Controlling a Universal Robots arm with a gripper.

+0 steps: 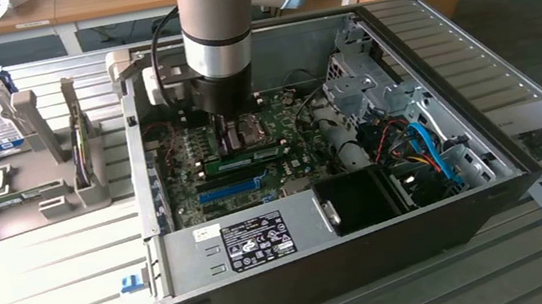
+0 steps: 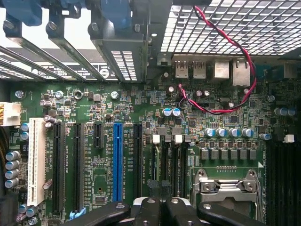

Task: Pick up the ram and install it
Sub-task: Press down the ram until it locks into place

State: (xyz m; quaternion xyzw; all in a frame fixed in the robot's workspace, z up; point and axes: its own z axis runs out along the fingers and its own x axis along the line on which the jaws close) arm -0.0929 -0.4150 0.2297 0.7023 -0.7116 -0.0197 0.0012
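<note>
Green and labelled, the ram [image 1: 248,158] lies in its slot on the motherboard [image 2: 141,141] inside the case [image 1: 377,258], so keep your shut, empty end effector [image 2: 161,209] square above it and press evenly.

The open computer case [image 1: 431,51] can be entered from above. Room inside is narrowed by the drive cage [image 1: 363,74], the black fan shroud [image 1: 361,199] and loose cables [image 1: 419,148]. The motherboard [image 2: 141,117] is crowded with upright slots [image 2: 117,160] and capacitors [image 2: 228,133].
</note>
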